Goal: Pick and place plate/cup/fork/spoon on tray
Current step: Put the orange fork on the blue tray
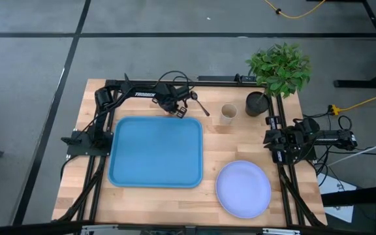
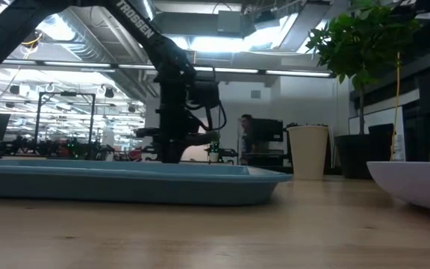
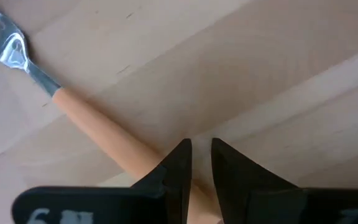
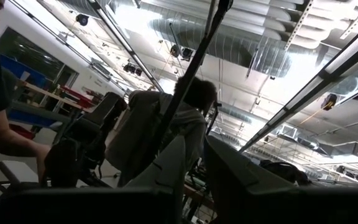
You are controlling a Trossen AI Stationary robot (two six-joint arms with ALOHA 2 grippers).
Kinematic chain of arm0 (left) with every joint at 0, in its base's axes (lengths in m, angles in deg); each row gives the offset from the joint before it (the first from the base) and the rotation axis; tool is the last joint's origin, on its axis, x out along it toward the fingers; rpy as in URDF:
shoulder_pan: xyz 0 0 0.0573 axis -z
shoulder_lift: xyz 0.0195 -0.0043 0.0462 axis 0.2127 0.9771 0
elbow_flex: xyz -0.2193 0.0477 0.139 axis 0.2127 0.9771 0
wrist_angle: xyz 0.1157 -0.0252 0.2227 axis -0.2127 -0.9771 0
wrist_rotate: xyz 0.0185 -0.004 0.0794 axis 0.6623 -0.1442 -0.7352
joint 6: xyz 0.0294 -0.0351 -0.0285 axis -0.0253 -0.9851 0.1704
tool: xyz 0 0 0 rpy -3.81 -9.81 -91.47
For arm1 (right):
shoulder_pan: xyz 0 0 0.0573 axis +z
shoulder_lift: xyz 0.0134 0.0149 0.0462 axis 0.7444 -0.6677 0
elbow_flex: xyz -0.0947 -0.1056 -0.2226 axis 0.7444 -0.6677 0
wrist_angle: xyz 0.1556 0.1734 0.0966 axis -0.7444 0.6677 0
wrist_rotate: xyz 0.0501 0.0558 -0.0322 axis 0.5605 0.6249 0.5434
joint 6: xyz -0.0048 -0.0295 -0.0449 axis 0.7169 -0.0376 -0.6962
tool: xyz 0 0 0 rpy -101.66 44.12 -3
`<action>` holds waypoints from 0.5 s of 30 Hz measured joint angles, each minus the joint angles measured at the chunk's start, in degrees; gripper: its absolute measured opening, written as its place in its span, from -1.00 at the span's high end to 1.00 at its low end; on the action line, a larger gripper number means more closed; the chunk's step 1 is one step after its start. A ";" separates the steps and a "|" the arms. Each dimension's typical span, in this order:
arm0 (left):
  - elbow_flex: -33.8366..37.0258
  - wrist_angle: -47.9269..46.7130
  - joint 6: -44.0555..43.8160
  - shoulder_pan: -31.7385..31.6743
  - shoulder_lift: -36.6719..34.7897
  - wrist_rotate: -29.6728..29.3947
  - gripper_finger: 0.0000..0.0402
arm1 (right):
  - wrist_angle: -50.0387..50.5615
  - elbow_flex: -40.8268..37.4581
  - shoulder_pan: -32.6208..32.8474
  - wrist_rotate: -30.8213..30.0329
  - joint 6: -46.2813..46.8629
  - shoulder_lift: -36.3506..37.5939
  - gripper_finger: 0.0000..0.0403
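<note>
High view frames showed the left gripper (image 1: 178, 109) lowered to the tabletop near the far edge, just beyond the tray's (image 1: 155, 152) far rim. Its fingers (image 3: 178, 168) were seen in the left wrist view nearly closed, just above the orange handle of the fork (image 3: 92, 121), which lay flat on the wood with its silver tines pointing away. The spoon (image 1: 202, 106) was found just beside that gripper, toward the cup (image 1: 228, 114), which stood upright near the far edge beside a potted plant (image 1: 276, 72). The plate (image 1: 243, 189) was set at the near right corner, apart from the tray. The right gripper (image 1: 278, 140) was parked at the right edge, its fingers slightly parted and holding nothing.
</note>
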 joint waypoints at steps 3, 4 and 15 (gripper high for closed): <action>0.00 -2.36 -0.36 0.05 0.00 -1.55 0.73 | 0.56 0.00 0.01 0.00 0.04 0.00 0.67; 0.00 -3.24 -0.86 0.06 0.00 -2.30 0.73 | 0.71 0.00 0.01 0.00 0.05 0.00 0.67; 0.07 -9.16 -2.37 -1.75 -0.28 -7.34 0.73 | 1.29 0.00 0.00 0.00 0.03 0.00 0.67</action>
